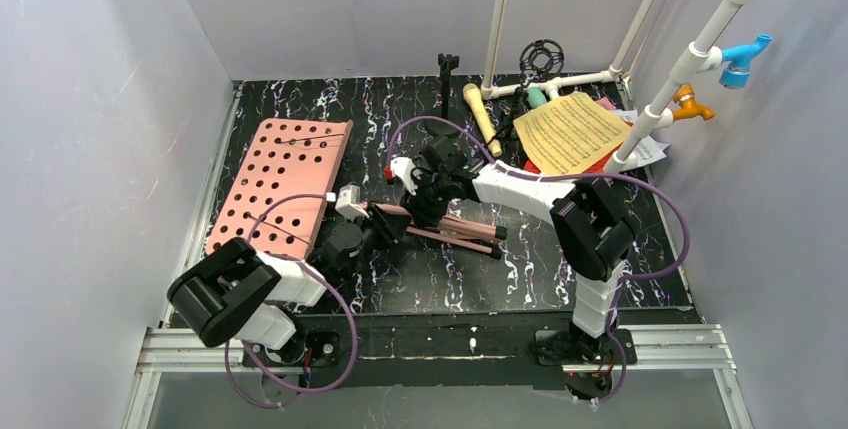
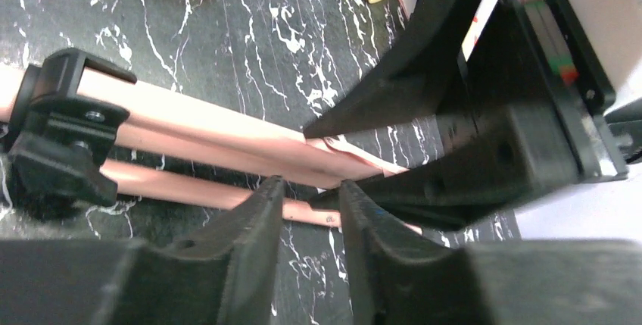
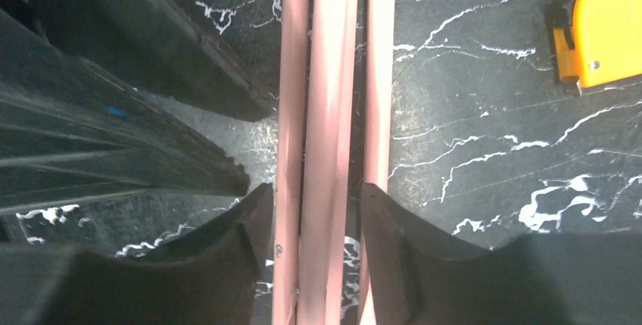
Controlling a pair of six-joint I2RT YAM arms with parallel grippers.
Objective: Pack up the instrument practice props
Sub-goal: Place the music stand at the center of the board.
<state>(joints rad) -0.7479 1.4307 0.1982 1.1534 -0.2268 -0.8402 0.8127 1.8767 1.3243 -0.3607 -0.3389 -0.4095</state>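
At the centre of the counter (image 1: 600,269) we see the folded pink legs (image 1: 455,231) lying flat, three tubes side by side, running from far left to near right. The board (image 1: 280,184) rests apart on the left. The sheets (image 1: 570,132) and two microphones (image 1: 482,119) lie at the far right.

The right end effector (image 3: 312,189) straddles the bundle from above, one finger on each side of the tubes. We cannot tell whether it presses them or merely brackets them. The left end effector (image 2: 310,189) meets the same bundle closer to the black hub (image 2: 64,135). Its fingers are slightly parted, with the nearest tube crossing just beyond their tips and nothing pinched between them.

We judge the legs to be light, stiff and hollow, with a smooth painted skin that would slip or roll under a loose pinch. Because they hinge at the hub, a grip on one tube alone would let the others splay. We would therefore close across all three tubes together, near the middle of their length or beside the hub, so the long bundle stays level and does not swing.
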